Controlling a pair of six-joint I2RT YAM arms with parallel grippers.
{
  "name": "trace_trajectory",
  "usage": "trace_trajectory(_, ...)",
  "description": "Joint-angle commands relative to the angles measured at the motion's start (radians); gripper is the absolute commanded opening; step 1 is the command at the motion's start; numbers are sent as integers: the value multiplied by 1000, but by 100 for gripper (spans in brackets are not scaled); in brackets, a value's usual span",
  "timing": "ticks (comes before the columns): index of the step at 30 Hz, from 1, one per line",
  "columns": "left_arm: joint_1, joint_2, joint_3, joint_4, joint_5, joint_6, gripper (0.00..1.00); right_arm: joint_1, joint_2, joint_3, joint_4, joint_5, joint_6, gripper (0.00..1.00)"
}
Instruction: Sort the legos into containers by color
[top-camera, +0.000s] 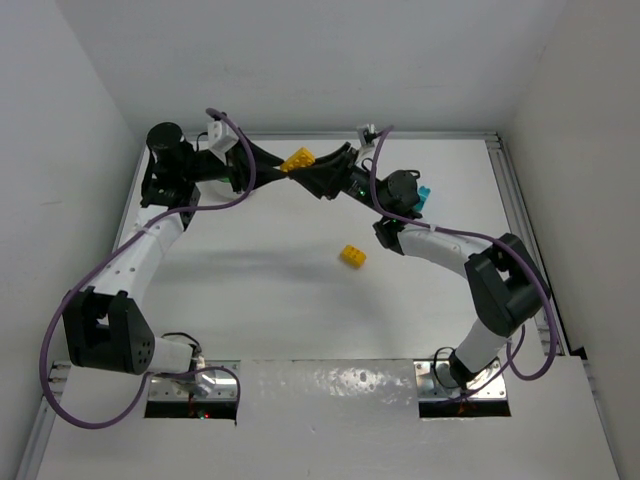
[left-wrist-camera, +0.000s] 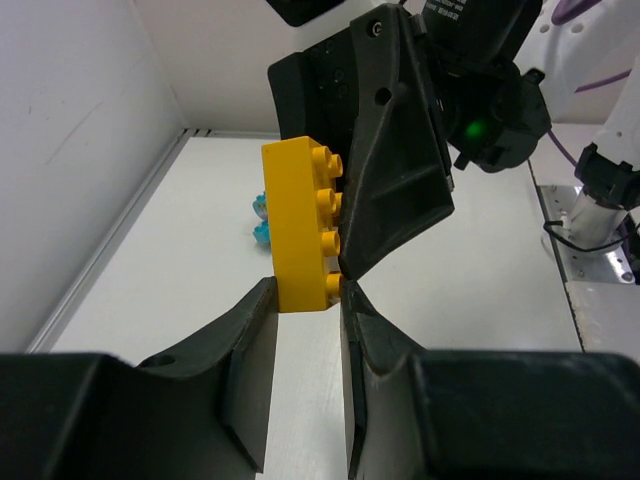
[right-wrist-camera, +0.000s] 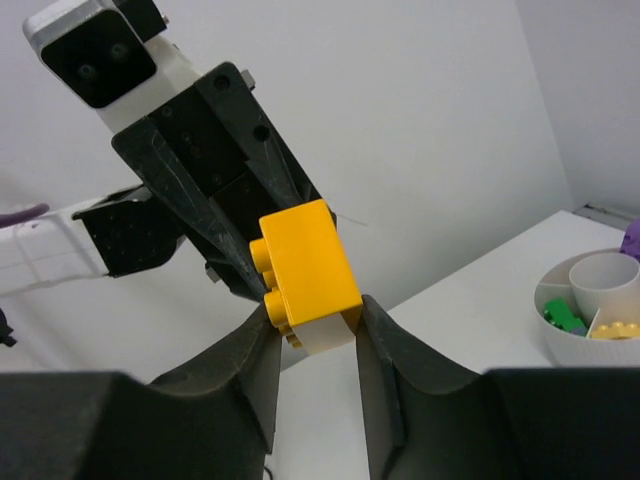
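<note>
A yellow brick (top-camera: 297, 160) is held in the air over the far middle of the table, between both grippers. My left gripper (top-camera: 281, 167) comes from the left and is shut on it; in the left wrist view its fingertips (left-wrist-camera: 262, 300) pinch the brick's (left-wrist-camera: 300, 225) lower end. My right gripper (top-camera: 314, 172) comes from the right and is shut on the same brick (right-wrist-camera: 310, 265). A second yellow brick (top-camera: 352, 256) lies on the table mid-field. The white divided bowl (right-wrist-camera: 552, 300) shows clearly only in the right wrist view, holding a green brick (right-wrist-camera: 563, 318) and yellow bricks (right-wrist-camera: 617, 330).
Teal bricks (top-camera: 424, 197) lie on the table under the right arm, and also show in the left wrist view (left-wrist-camera: 262, 222). A purple piece (right-wrist-camera: 632, 238) sits at the bowl's far edge. White walls close the back and sides. A metal rail (top-camera: 510, 200) runs along the right edge.
</note>
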Motion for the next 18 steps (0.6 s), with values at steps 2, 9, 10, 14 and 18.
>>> trace_trajectory(2,-6,-22,-5,111,3,-50,0,3,-33,1,63,4,-2,26)
trace_trajectory(9,-10,-27,-7,24,11,-6,0,4,-54,-4,77,50,-32,4)
trace_trajectory(10,-10,-28,-8,21,11,-3,0,4,-59,-5,89,52,-34,1)
trace_trajectory(14,-10,-28,4,-90,17,89,63,3,-103,-40,13,40,-147,0)
trace_trajectory(18,0,-21,50,-255,31,218,86,3,-204,-68,-349,-12,-415,0)
